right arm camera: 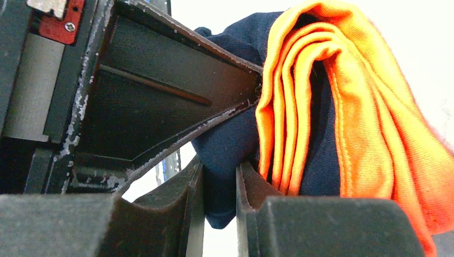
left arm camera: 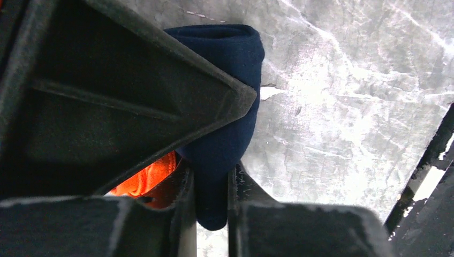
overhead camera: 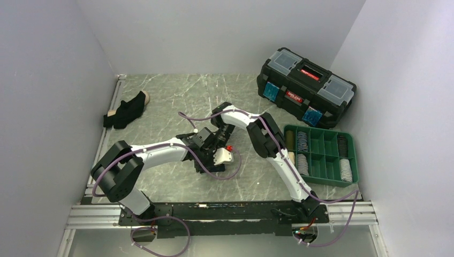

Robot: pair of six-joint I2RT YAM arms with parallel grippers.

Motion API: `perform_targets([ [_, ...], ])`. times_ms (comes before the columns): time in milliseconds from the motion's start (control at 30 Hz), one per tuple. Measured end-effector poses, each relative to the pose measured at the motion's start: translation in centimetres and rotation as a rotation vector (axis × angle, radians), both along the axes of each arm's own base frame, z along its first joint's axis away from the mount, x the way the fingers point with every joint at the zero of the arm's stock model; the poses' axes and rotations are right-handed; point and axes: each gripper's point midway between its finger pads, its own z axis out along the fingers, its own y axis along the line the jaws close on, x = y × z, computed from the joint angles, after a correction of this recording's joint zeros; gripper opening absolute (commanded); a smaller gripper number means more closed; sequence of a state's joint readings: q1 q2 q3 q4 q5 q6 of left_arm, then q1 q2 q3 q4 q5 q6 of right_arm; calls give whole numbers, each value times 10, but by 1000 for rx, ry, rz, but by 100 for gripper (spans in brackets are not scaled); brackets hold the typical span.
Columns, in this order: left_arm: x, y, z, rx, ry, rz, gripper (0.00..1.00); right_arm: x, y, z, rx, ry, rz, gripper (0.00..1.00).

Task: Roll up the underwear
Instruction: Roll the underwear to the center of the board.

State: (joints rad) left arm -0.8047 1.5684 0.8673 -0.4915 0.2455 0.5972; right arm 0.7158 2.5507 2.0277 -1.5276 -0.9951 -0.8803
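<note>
Dark navy cloth underwear with an orange waistband (right arm camera: pixel 321 134) is held bunched over the centre of the grey marbled table (overhead camera: pixel 176 96), between both arms. Its folds are seen bunched up at the jaws. Its heading on the table cannot be told, as it is hidden from above. The left gripper (left arm camera: pixel 211 195) and right gripper (right arm camera: pixel 219 187) are each nearly closed, with a navy fold pinched between the fingers.

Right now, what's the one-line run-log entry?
left jaws: shut on navy-orange underwear | right jaws: shut on same garment | black underwear: apart, far left
</note>
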Motion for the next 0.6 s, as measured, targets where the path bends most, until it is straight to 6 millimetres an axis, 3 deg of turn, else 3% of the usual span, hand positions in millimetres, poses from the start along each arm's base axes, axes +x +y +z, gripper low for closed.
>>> perform_targets([
  [33,0,0,0,1,2,2,0,0,0,0,-2,1,-2,23],
  [133,-1,1,0,3,7,3,0,-1,-1,1,-9,4,-12,40],
  [233,-1,0,0,4,5,-6,0,-1,-2,5,-13,-12,-16,47],
  [433,-2,0,0,1,-2,-32,0,11,-12,11,-11,-105,-27,56],
  [600,-1,-1,-1,-2,-4,-41,0,20,-28,14,-36,-163,-36,57],
])
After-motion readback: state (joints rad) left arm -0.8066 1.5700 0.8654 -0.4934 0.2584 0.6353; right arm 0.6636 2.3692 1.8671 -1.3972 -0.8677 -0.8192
